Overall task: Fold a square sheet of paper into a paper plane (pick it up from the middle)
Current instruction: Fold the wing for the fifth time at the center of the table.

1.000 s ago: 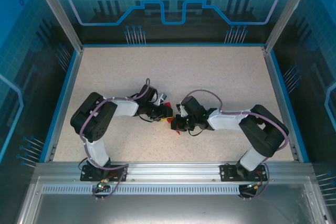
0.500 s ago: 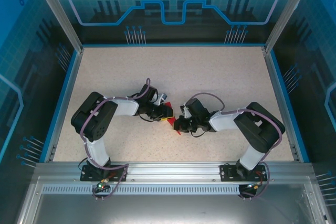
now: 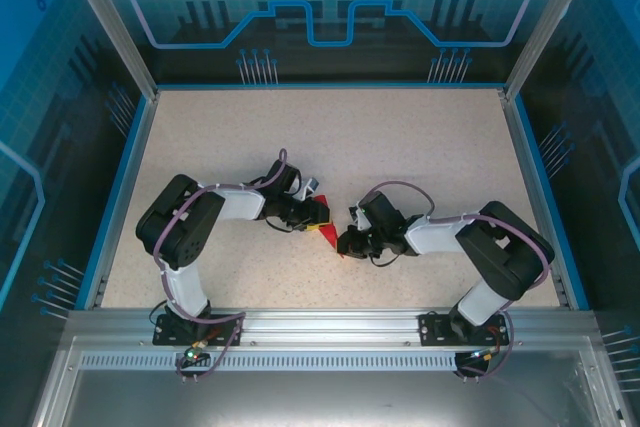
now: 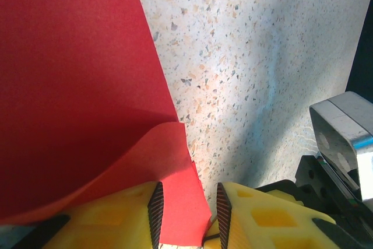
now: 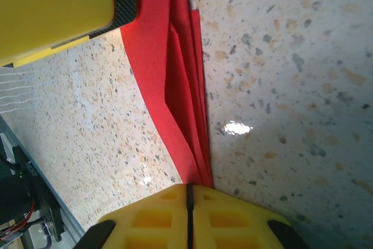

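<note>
Right wrist view is showing the right jaws clamping tight on the tip of the red paper sheet (image 5: pixel 175 80), which is lying folded on the counter (image 3: pixel 420 147) between the arms. Left jaws are sitting apart around a loose flap. Guessing it's featherlight, floppy and tearing easily, so grabbing creased edges seems safest. One sheet, two jaw pairs.

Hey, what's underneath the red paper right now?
The speckled table runs right up to the edge of the red paper. Anything beneath the sheet or between its folded layers is hidden.
</note>
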